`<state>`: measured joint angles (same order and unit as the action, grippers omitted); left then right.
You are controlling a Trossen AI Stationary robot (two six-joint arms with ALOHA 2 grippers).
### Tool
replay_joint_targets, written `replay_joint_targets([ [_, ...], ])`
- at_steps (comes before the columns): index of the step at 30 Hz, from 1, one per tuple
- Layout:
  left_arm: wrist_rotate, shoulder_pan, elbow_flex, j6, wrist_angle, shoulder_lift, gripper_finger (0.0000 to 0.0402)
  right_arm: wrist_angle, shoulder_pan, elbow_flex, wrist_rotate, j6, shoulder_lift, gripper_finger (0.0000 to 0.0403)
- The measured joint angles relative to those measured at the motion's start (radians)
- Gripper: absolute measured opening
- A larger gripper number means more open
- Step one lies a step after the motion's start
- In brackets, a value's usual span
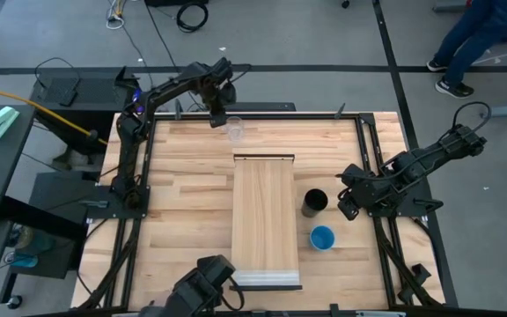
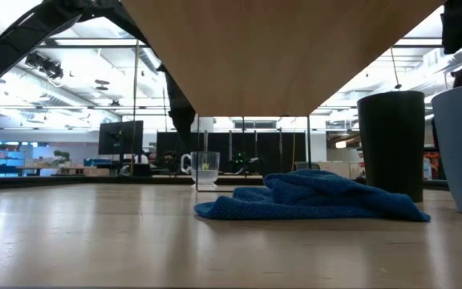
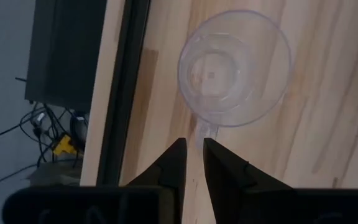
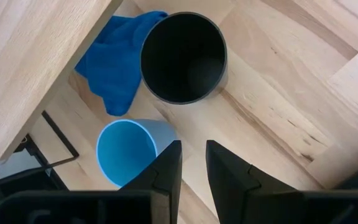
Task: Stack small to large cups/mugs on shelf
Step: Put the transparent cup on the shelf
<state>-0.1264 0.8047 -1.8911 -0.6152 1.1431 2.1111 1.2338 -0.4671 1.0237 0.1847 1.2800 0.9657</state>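
Observation:
The clear cup (image 1: 234, 130) (image 2: 205, 170) (image 3: 235, 68) stands upright near the table's far edge and has a small handle (image 3: 207, 129). My left gripper (image 1: 216, 114) (image 3: 194, 146) is slightly open and hovers just above that handle without touching it. The black cup (image 1: 314, 202) (image 4: 183, 56) and the blue cup (image 1: 322, 237) (image 4: 126, 152) stand upright on the table, right of the shelf (image 1: 267, 220). The shelf is a long light-wood board raised above the tabletop. My right gripper (image 1: 345, 201) (image 4: 193, 149) waits slightly open, above and to the right of these two cups.
A crumpled blue cloth (image 2: 311, 197) (image 4: 120, 62) lies on the table under the shelf's right edge, beside the black cup. A black frame rail (image 3: 120, 93) runs along the table's far edge close to the clear cup. A person's legs (image 1: 473, 40) show on the floor beyond the table.

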Motion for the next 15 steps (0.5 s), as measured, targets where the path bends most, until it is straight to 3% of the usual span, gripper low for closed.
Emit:
replay_joint_targets([
  [6, 0.000, -0.001, 0.000, -0.081, -0.041, 0.002, 0.0056, 0.000, 0.000, 0.000, -0.001, 0.009, 0.000, 0.0080],
  [11, 0.002, 0.006, 0.000, 0.026, -0.086, 0.002, 0.0061, 0.000, 0.000, 0.000, -0.001, 0.026, 0.000, 0.0080],
  [15, -0.008, 0.011, 0.000, 0.027, -0.071, 0.002, 0.0058, 0.000, 0.000, 0.000, -0.001, 0.026, 0.000, 0.0080],
])
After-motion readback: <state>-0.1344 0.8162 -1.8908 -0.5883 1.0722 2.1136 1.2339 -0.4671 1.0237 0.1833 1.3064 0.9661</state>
